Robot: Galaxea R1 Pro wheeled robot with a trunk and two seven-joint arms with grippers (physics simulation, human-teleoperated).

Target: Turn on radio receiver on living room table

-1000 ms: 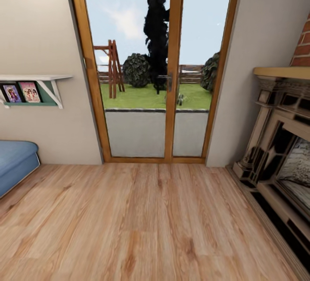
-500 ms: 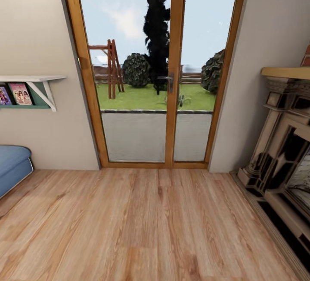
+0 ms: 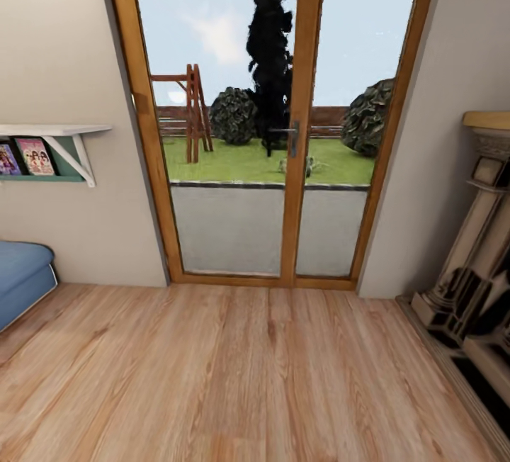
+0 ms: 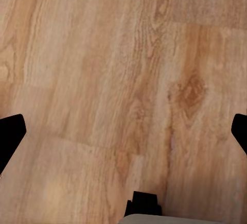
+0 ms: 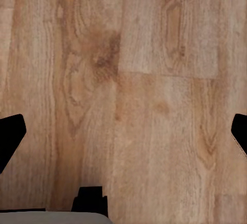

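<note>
One tall glass door with a wooden frame [image 3: 283, 129] fills the middle. Two colourful picture cards [image 3: 25, 157] stand under one white wall shelf [image 3: 53, 130] at the left. One blue sofa corner [image 3: 21, 278] sits lower left.

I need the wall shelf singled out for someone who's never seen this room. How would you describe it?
Start at the tall wood-framed glass door facing the garden. On the beige wall to its left, above the end of the blue sofa, hangs the shelf: a thin white board on a white diagonal bracket. It is the one thing mounted on that wall, with a green back panel and pink-covered pictures underneath.
</note>
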